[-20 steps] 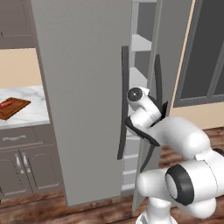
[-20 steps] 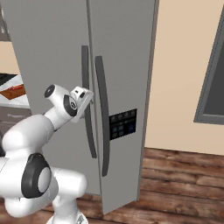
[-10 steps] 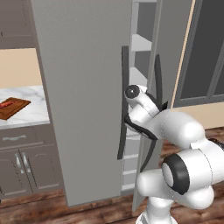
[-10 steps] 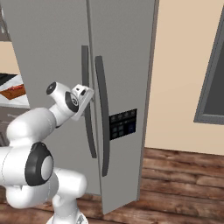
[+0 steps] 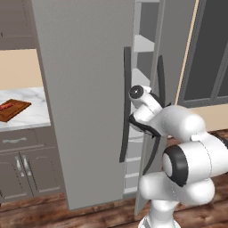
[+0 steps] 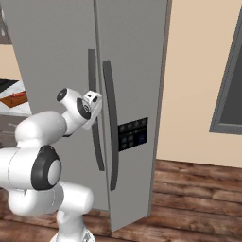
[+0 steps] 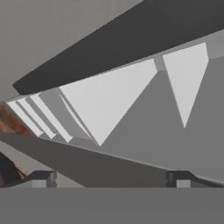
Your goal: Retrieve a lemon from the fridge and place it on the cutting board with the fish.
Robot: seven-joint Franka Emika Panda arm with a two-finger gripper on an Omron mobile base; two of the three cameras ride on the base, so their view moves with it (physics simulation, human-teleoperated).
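From the left base view, the fridge (image 5: pixel 84 89) stood tall and grey, and its doors were open a little, with a gap between them. Through the gap some white shelves (image 5: pixel 143 44) showed, but most of the inside was hidden by the doors. The lemon could not be made out in there. The white arm reached up to the dark left door handle (image 5: pixel 126 102), and its own wrist covered the gripper (image 5: pixel 133 119), so I could not tell if the fingers were wide or narrow. Far to the left, the cutting board (image 5: pixel 12 110) lay on the marble counter (image 5: pixel 31 113), cut off by the picture's edge. The red fish (image 5: pixel 5 107) lay on it, small and blurry.

Over in the right base view, the fridge doors looked almost closed. The hand sat right beside the left handle (image 6: pixel 94 108), near the right door handle (image 6: pixel 111 123) and the dark control panel (image 6: pixel 132 134). The fingers were hidden behind the hand. A corner of the board (image 6: pixel 14 99) peeked out at the left edge.

Up close in the hand view, a dark bar ran across the top, and pale shelves showed in the gap below. Two small dark fingertips (image 7: pixel 41 178) stood far apart at the bottom.
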